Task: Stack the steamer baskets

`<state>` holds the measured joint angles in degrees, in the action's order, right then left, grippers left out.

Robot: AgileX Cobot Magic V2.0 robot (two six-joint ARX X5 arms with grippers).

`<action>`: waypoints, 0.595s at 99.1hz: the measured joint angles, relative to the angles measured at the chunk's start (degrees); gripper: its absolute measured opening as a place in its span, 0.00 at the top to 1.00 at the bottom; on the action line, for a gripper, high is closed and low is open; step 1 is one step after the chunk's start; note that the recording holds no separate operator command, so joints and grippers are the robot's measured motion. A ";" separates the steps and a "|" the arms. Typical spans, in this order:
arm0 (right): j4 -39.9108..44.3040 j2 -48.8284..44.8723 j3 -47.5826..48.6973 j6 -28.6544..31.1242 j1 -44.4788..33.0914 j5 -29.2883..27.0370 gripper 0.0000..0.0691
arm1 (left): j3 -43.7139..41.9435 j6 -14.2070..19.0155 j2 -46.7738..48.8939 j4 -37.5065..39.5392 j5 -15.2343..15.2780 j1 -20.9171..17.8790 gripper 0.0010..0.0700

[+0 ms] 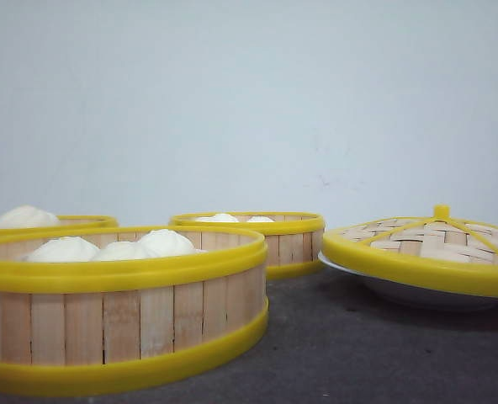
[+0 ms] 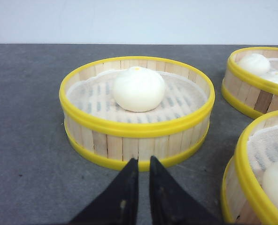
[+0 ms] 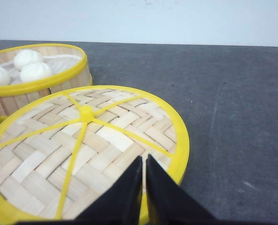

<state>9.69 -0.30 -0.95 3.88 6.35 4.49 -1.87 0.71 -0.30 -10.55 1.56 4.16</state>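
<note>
No stacking done: three steamer baskets (image 1: 123, 307) (image 1: 257, 229) (image 1: 51, 220) sit apart, lower left of frame. Left gripper (image 2: 143, 165) and right gripper (image 3: 144, 164) both pinched narrow, empty.

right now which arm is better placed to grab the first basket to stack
Left. The left pincer sits right in front of the one-bun steamer basket, with its fingers close together. The right pincer hangs over the woven lid, not a basket.
</note>
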 joint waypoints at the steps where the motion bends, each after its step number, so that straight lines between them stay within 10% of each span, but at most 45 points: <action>1: 0.00 0.00 0.00 0.00 0.00 0.00 0.99 | 0.00 0.00 0.00 0.00 0.00 0.00 0.99; 59: 0.26 0.00 -0.02 3.50 -0.04 -2.91 0.99 | 0.00 1.79 0.00 0.13 0.00 0.00 0.99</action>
<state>9.96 -0.30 -0.97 7.38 6.31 1.58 -1.87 2.50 -0.30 -10.41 1.56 4.16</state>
